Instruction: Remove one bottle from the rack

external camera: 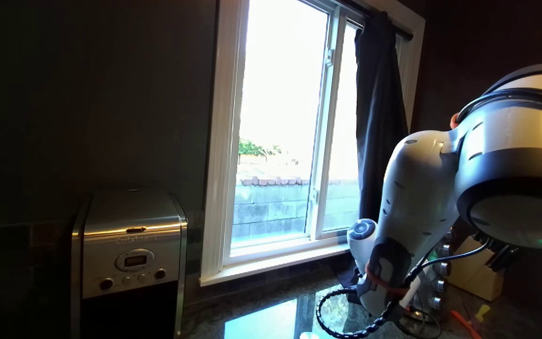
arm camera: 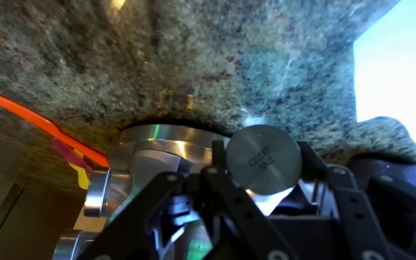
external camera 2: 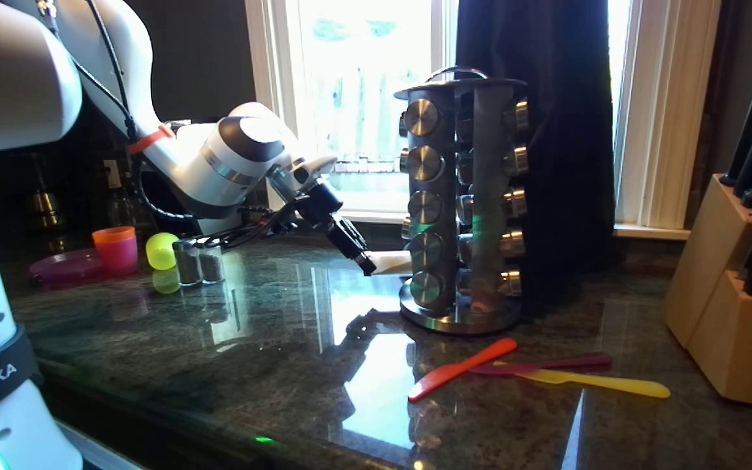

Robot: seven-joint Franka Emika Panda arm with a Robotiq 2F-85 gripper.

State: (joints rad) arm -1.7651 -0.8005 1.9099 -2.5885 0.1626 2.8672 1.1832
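The rack (external camera 2: 490, 170) is a tall shiny metal stand on a round base, with several round-capped bottles lying sideways in columns. It also shows partly behind the arm in an exterior view (external camera: 436, 286), and its base shows in the wrist view (arm camera: 179, 141). My gripper (external camera 2: 367, 261) is low at the rack's side, tilted down. In the wrist view the gripper (arm camera: 263, 159) has its fingers against both sides of a silver cap marked CELERY SALT. This bottle (external camera 2: 391, 262) lies about level between fingers and rack. Its far end is hidden at the rack's edge.
Red (external camera 2: 461, 371), purple (external camera 2: 562, 362) and yellow (external camera 2: 601, 380) plastic knives lie before the rack. A knife block (external camera 2: 709, 313) stands beyond them. Glass shakers (external camera 2: 200, 261), a yellow round item (external camera 2: 162, 251), stacked cups (external camera 2: 116, 253) and a silver appliance (external camera: 132, 256) stand elsewhere.
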